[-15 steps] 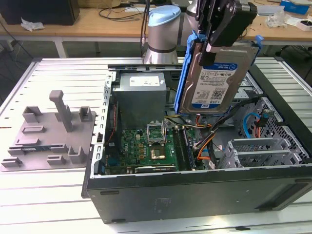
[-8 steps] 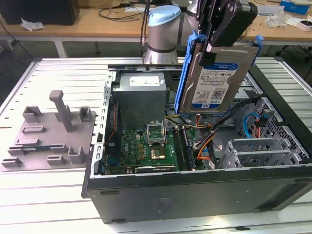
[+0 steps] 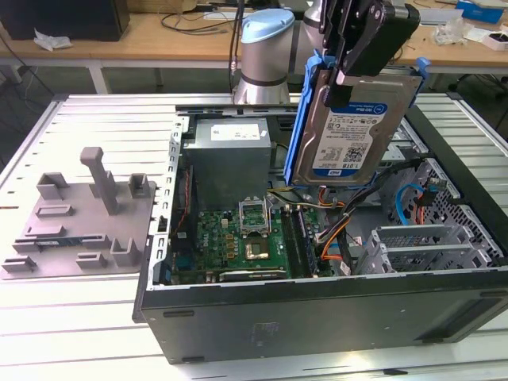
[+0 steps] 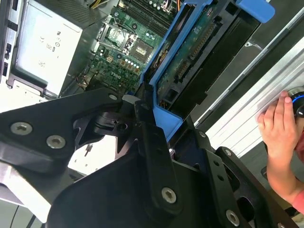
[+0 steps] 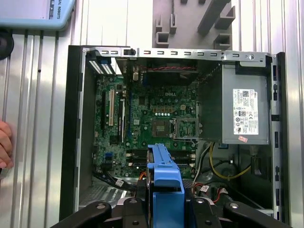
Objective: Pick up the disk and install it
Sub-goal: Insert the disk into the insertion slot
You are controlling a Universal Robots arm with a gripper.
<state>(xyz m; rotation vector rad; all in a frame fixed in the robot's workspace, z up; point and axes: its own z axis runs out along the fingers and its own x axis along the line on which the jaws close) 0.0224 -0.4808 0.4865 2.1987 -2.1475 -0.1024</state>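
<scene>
Exterior view: the gripper (image 3: 355, 62) holds the disk (image 3: 349, 131) by its upper end, jaws clamped on it, long axis near vertical, above the open computer case (image 3: 317, 317) on the table (image 3: 79, 333). Second wrist view: the disk (image 4: 187, 61) extends straight out from the jaws. First wrist view: the disk (image 5: 164, 185) shows edge-on over the motherboard (image 5: 142, 114).

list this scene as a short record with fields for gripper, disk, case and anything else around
gripper: shut on the disk
disk: held up, tilted, label showing, above the open computer case, not seated
computer case: lying open, motherboard and power supply exposed
nearby: grey fixture on the exterior view's left; a person's hand beside the case
</scene>
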